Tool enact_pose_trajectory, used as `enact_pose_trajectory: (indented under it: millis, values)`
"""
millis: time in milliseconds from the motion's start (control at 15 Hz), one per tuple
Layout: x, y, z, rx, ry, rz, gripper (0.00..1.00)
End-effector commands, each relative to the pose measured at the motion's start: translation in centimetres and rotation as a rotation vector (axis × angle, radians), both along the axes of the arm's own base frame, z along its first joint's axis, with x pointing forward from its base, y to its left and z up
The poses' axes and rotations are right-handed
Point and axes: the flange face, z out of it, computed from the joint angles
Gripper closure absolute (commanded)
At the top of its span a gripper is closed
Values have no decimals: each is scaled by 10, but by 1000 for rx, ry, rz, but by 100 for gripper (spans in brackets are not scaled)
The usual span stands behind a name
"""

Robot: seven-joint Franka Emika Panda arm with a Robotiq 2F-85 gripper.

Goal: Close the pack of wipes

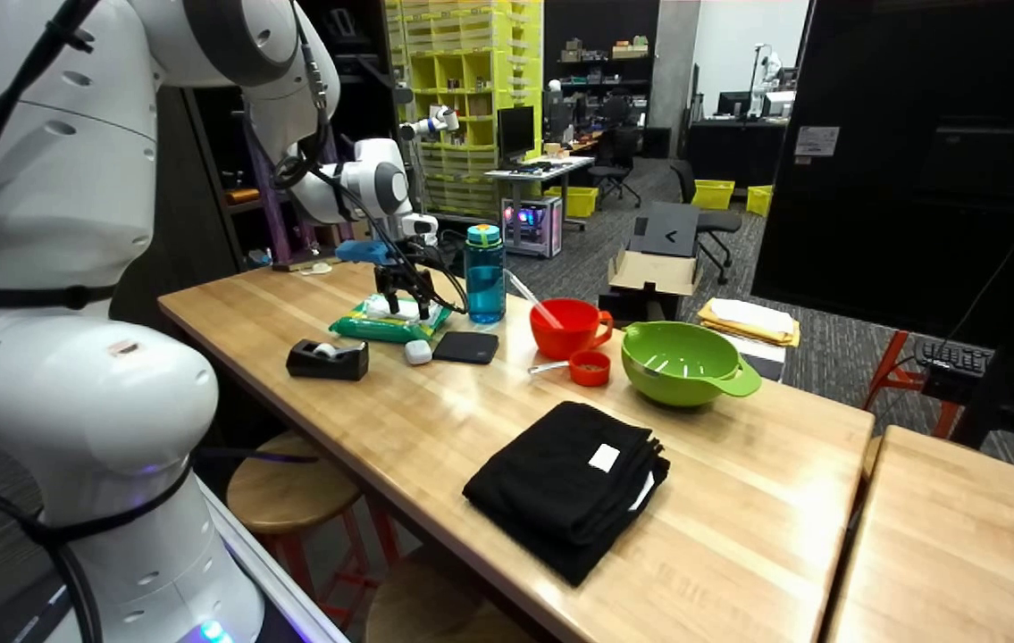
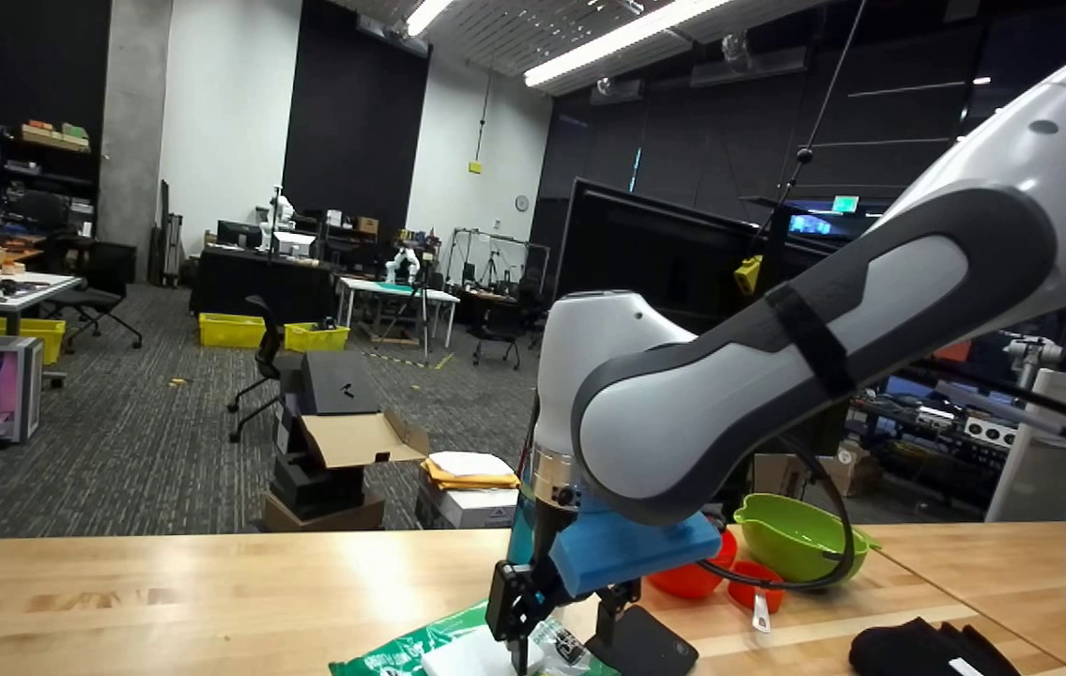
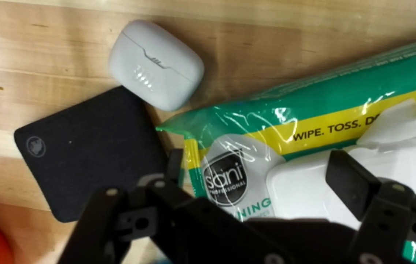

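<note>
Pack of wipes point(image 3: 299, 128): glossy plastic film, smooth plastic lid point(image 3: 297, 183). Counter point(image 1: 739, 545): glossy wood. Folded cloth point(image 1: 551, 473): matt. Fingers point(image 3: 352, 181): matt.

Overlooks table point(image 1: 739, 500); faces lights point(image 2: 626, 39) near-level; shares bowl point(image 1: 669, 386) at right in both exterior views. From wrist, close above pack point(image 3: 317, 126).

Green, yellow and white pack of wipes point(image 3: 251, 113), pale streaked wooden table point(image 1: 739, 509)
The pack is green with a yellow stripe point(image 3: 281, 145) bearing black lettering point(image 3: 328, 132), a white lid point(image 3: 299, 183) and a black emblem point(image 3: 226, 178) on pale grey. The pincer point(image 3: 259, 169) is black, the arm point(image 2: 730, 413) white and grey. The bottle point(image 1: 485, 284) is see-through teal with a turquoise cap point(image 1: 483, 236); mug point(image 1: 560, 344) and measuring cup point(image 1: 590, 379) are red, the bowl point(image 1: 663, 382) bright green. The cloth point(image 1: 551, 482) is black with a white tag point(image 1: 604, 457), the tape dispenser point(image 1: 332, 366) black, the small case point(image 3: 156, 66) light grey.
</note>
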Motion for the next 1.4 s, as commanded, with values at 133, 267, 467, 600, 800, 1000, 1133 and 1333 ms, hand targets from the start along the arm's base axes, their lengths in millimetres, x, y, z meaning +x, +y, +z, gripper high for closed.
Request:
enact_pose_trajectory:
  millis: [133,267,467,600,800,1000,1133,1333]
  values:
    - [1,2,-6,11,3,16,0]
    - [1,2,-4,13,0,18,0]
    - [1,6,6,13,-8,23,0]
    - [0,9,12,8,-8,20,0]
    - [-1,15,22,12,-16,20,0]
    - [-3,21,33,18,-25,17,0]
    - [-5,24,41,18,-32,15,0]
    - [-10,27,51,17,-32,3,0]
